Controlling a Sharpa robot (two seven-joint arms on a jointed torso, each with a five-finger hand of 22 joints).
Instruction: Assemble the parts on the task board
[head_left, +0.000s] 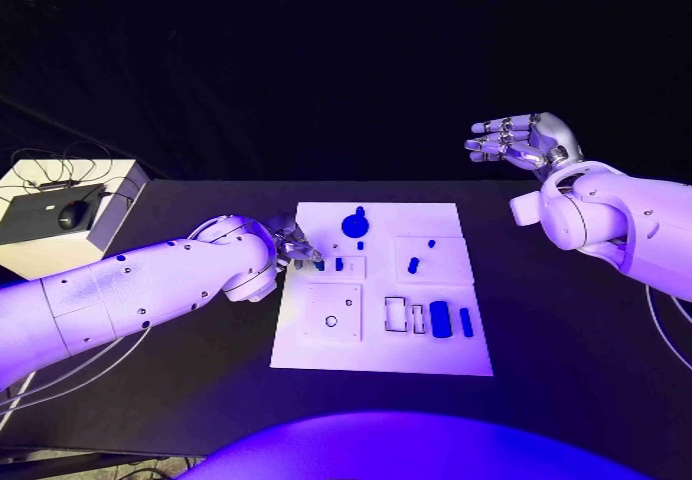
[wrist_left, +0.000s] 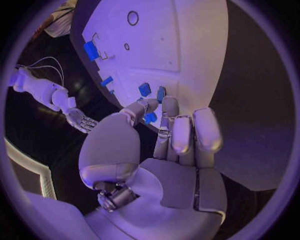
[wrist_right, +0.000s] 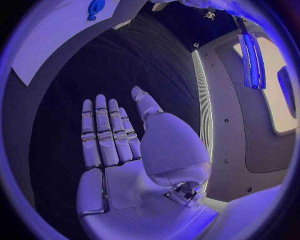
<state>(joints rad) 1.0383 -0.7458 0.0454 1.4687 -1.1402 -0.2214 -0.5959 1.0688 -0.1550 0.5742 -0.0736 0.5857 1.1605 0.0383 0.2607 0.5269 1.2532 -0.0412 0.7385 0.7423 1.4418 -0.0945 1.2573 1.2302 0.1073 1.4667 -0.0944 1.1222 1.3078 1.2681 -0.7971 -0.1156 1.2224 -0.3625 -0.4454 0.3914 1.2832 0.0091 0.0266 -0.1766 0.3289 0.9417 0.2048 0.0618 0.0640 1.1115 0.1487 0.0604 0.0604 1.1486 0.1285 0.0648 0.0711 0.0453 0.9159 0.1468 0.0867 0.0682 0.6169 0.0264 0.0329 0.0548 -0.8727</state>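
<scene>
Your left hand (head_left: 293, 245) reaches over the white board's (head_left: 433, 355) left edge, its fingers (wrist_left: 181, 132) seemingly pinching a small blue part (wrist_left: 150, 117). Your right hand (head_left: 526, 140) hangs above the table's (head_left: 577, 340) far right corner, fingers spread, holding nothing.

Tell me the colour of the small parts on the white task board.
Blue: the small parts on the white task board show best in the head view.
</scene>
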